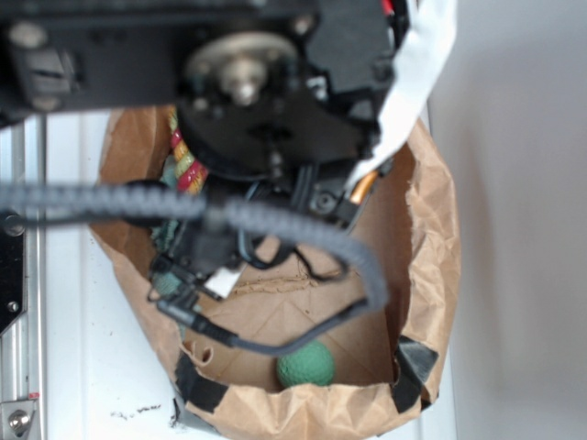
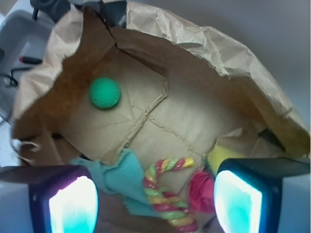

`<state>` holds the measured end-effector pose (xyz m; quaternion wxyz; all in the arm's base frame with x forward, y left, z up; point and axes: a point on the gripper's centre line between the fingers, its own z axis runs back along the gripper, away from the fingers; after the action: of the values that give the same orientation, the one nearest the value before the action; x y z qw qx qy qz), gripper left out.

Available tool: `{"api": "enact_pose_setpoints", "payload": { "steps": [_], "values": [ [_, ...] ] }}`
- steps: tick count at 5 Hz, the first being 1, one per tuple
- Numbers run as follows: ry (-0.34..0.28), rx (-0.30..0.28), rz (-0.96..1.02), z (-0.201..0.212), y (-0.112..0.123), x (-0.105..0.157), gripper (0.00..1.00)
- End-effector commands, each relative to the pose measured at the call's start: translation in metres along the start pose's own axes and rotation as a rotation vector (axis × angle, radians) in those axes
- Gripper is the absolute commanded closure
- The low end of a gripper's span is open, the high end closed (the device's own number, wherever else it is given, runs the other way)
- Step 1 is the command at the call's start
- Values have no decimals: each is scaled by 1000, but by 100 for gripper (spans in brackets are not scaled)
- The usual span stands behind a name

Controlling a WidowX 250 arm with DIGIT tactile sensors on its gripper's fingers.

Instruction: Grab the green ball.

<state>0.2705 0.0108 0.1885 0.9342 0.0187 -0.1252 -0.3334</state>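
A big brown paper bag stands open, and both cameras look down into it. The green ball sits on the flat bottom of the bag, close to one crinkly wall. In the outside view the ball shows near the bottom edge of the bag, just under a black cable that hangs off the robot arm.

The gripper is up above the other things in the bag, and its two fingers are spread wide apart with nothing between them (their inner pads glow bright in the wrist camera). It is well apart from the ball and not touching it.

Right under the gap between the fingers lie a pale teal cloth, a twisted rope in pink, yellow and green, and a red fabric flower. A yellow thing peeks out just beside the flower, partly hidden by one finger. The rope lies on top of the cloth.

In the outside view the arm is blurry and covers most of the bag, so only a bit of the rope shows at the far side. Black tape patches the bag's rim near the ball.
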Motion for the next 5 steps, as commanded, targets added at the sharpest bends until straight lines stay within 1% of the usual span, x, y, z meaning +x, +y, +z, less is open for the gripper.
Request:
{"api": "enact_pose_setpoints", "payload": {
  "steps": [1, 2, 3, 4, 5],
  "values": [
    [-57, 21, -278, -3, -32, 10, 0],
    [-43, -11, -372, -13, -53, 8, 0],
    [-28, -39, -425, -19, -66, 4, 0],
    [-29, -74, -443, -23, -71, 6, 0],
    [-44, -88, -459, -23, -72, 15, 0]
  ]
}}
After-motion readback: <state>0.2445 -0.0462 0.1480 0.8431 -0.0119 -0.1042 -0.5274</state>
